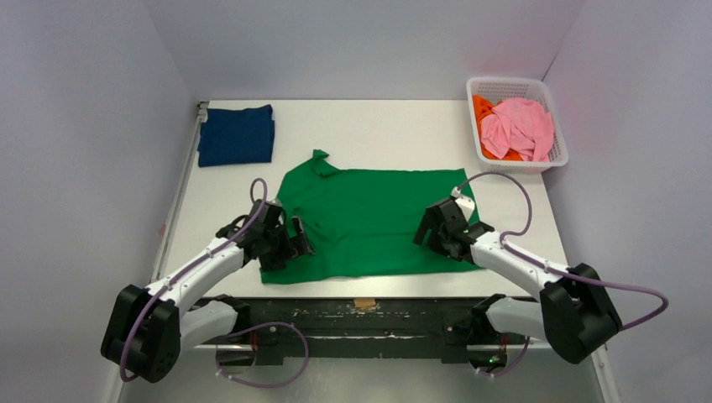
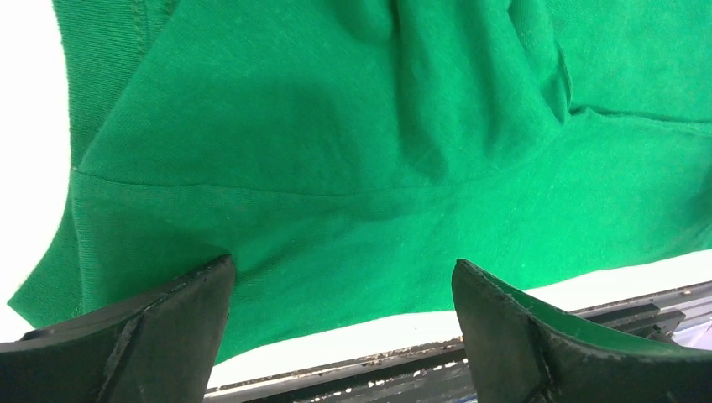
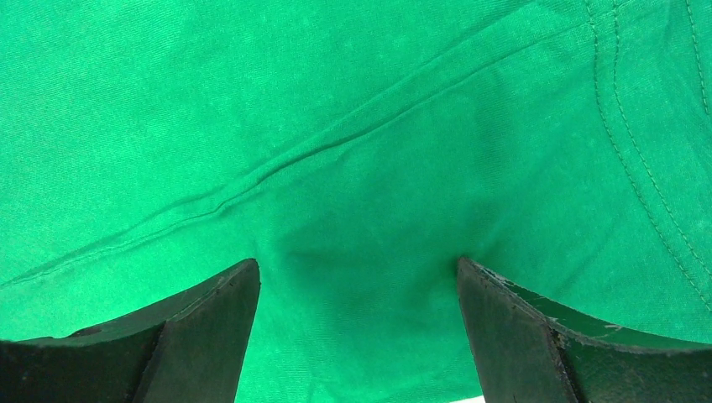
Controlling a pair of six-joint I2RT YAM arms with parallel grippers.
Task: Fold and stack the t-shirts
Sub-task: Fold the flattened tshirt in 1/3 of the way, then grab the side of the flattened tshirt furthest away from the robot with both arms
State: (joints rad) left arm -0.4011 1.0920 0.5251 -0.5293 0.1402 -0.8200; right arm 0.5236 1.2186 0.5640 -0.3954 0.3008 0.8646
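Note:
A bright green t-shirt (image 1: 365, 220) lies spread flat in the middle of the table. A folded navy blue t-shirt (image 1: 237, 134) lies at the back left. Pink (image 1: 522, 128) and orange (image 1: 482, 109) shirts sit crumpled in the basket. My left gripper (image 1: 294, 243) is open over the green shirt's near left corner; in the left wrist view (image 2: 342, 269) the cloth (image 2: 336, 151) lies between its fingers. My right gripper (image 1: 426, 237) is open over the shirt's near right edge; in the right wrist view (image 3: 357, 269) green cloth (image 3: 336, 126) fills the frame.
A white mesh basket (image 1: 557, 148) stands at the back right corner. The table's near edge with a black rail (image 1: 369, 309) runs just below the green shirt's hem. Grey walls close in the table at left, back and right.

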